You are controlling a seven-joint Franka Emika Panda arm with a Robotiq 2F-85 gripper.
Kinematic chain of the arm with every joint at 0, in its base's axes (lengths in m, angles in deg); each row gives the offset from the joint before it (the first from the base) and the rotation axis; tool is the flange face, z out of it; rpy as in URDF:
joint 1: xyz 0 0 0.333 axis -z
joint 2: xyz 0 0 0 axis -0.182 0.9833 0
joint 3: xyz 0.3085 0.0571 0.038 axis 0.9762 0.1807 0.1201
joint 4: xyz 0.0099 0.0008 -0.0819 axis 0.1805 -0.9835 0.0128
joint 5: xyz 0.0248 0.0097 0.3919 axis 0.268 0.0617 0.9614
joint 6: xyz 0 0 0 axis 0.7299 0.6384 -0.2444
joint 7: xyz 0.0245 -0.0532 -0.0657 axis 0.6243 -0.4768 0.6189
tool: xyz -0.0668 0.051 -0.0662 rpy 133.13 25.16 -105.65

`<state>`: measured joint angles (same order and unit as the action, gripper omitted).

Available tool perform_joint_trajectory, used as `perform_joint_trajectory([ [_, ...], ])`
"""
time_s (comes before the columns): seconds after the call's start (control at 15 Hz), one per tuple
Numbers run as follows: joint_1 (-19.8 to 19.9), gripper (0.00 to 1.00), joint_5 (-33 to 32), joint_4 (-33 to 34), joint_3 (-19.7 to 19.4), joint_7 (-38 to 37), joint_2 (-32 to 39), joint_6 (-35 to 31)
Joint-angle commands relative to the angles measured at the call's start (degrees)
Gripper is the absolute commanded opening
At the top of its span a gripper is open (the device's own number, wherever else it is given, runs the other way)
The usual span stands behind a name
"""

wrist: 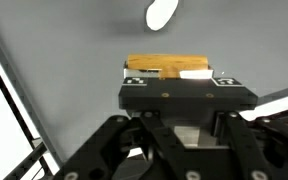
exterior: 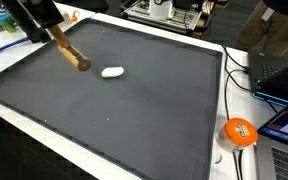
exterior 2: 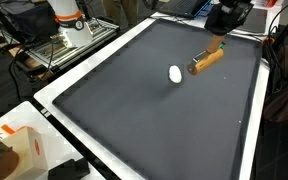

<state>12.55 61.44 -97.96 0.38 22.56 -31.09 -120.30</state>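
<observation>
Where the wooden roller (exterior: 70,50) is: over the far corner of the dark mat (exterior: 134,115), clamped at its upper end and slanting down towards the mat surface; whether the lower tip touches the mat cannot be told.
Gripper (exterior: 53,33): fingers pinching the handle from both sides. In the wrist view the roller (wrist: 164,64) lies crosswise, just ahead of the gripper (wrist: 172,77).
Same grip, seen in an exterior view: the gripper (exterior 2: 221,44) holds the handle, and a wooden roller in a metal frame sits across its free end.
Nearest neighbour: a small white oval object (exterior: 112,71), lying flat on the mat just beyond the tool's free end and apart from it, also visible at (exterior 2: 175,73) and (wrist: 162,13).
Off the mat: a clear jar with an orange lid (exterior: 239,131) on the table's edge, well apart.
Likely handling: stiff and light, judging by the wood grain and slim shape. It is probably not fragile, but its round, smooth section invites rolling or swivelling between flat pads.
Preferred hold: across the shaft near mid-length, where the balance would be better. The present end grip leaves a long lever that may sag or twist on contact.
</observation>
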Motion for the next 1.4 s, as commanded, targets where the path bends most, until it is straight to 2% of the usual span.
perform_joint_trajectory([
  [0.0, 1.45, 0.22, 1.36, -3.85, 0.51, -0.47, -3.11, 1.12],
  [0.2, 1.95, 0.22, 1.96, -6.76, 1.09, 0.69, -4.71, 3.65],
  [0.27, 1.23, 0.47, 0.48, -2.34, 0.17, 0.12, -1.47, 1.69],
  [0.73, 1.29, 0.47, 0.66, -4.43, 0.58, 0.18, -2.73, 2.71],
  [0.8, 1.29, 0.22, 0.66, -4.45, 0.58, 0.18, -2.76, 2.71],
  [1.33, 2.78, 0.22, 3.84, -8.11, 1.35, -3.13, -6.41, 1.29],
])
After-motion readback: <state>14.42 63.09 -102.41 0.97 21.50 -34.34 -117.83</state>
